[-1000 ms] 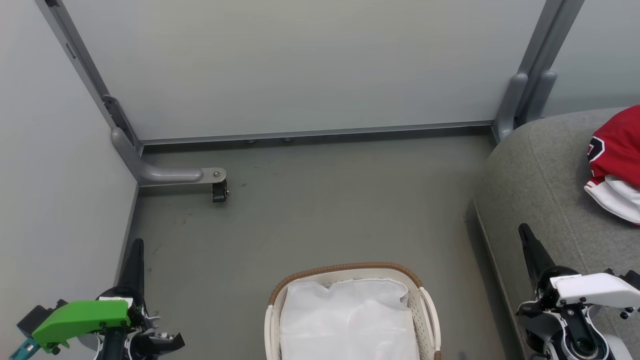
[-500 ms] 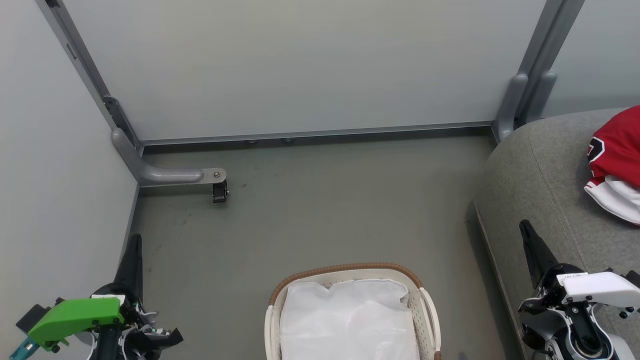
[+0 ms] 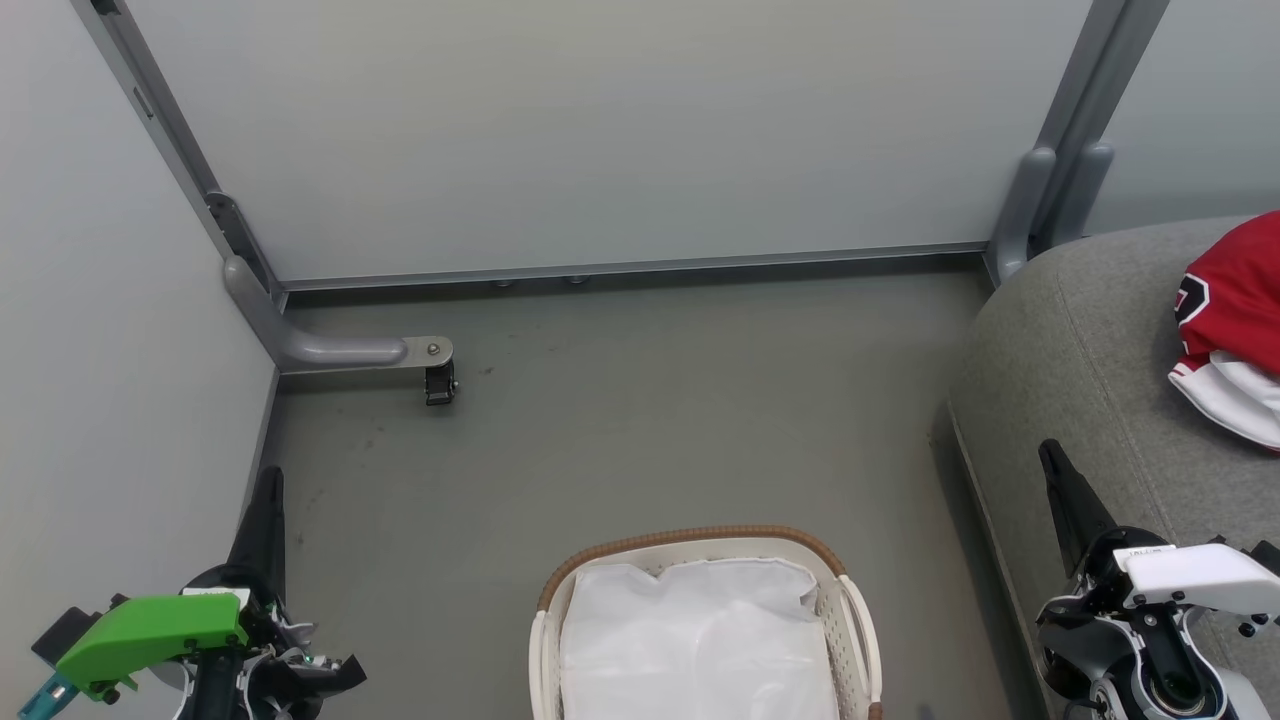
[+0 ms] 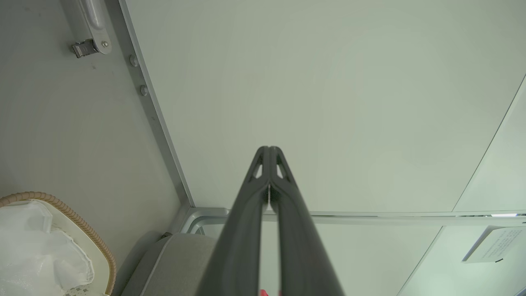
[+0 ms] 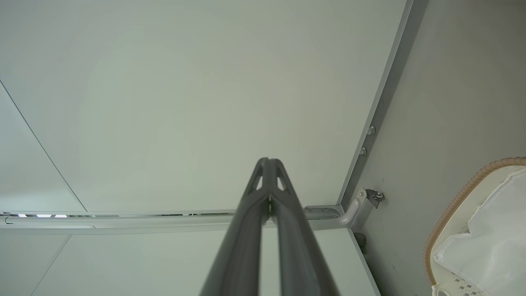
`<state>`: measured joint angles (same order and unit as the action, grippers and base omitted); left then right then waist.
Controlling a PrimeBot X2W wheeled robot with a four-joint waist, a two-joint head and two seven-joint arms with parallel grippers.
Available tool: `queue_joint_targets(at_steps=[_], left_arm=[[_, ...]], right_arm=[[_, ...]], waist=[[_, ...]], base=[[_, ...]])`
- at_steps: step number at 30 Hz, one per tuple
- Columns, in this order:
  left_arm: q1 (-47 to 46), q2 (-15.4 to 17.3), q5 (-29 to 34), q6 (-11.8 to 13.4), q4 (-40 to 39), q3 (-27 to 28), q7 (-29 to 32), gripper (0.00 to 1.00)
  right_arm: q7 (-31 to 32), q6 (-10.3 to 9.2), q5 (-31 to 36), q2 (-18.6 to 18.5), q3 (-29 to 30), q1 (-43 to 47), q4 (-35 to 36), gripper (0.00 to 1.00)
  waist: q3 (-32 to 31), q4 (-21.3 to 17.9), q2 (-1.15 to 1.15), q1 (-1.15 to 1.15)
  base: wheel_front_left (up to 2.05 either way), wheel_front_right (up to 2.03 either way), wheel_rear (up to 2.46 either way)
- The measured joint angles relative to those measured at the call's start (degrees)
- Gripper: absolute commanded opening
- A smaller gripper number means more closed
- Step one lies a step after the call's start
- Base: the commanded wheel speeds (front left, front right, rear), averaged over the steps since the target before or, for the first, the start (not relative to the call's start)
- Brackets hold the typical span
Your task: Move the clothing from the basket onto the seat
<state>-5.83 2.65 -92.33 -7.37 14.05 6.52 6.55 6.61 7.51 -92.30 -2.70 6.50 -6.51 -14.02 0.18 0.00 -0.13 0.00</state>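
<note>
A red jersey (image 3: 1232,290) with white trim lies on the grey seat (image 3: 1080,340) at the right edge of the head view. The white basket (image 3: 700,545) with a brown rim stands on the floor at bottom centre, and a glossy white sheet (image 3: 695,640) covers its inside; no red clothing shows in it. My left gripper (image 3: 270,480) is shut and empty at the lower left, well left of the basket. Beside the seat's front edge at the lower right, my right gripper (image 3: 1048,455) is shut and empty. The basket rim (image 4: 78,224) and the sheet (image 5: 489,242) also show in the wrist views.
Pale partition walls (image 3: 600,130) close the space behind and on the left. A grey metal foot with a small black caster (image 3: 440,383) juts onto the floor at the left. Bare grey floor (image 3: 650,400) lies between the basket and the back wall.
Both grippers have risen slightly. Nothing else has moved.
</note>
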Motion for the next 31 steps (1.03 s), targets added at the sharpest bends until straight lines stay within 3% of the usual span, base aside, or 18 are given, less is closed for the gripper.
queue_joint_targets(at_steps=[31], left_arm=[[0.0, 0.0, 0.0, 0.0, 0.0, 0.0, 0.0, 0.00]], right_arm=[[0.0, 0.00, 0.0, 0.0, 0.0, 0.0, 0.0, 0.00]], waist=[[0.0, 0.0, 0.00, 0.00]], base=[[0.00, 0.00, 0.00]])
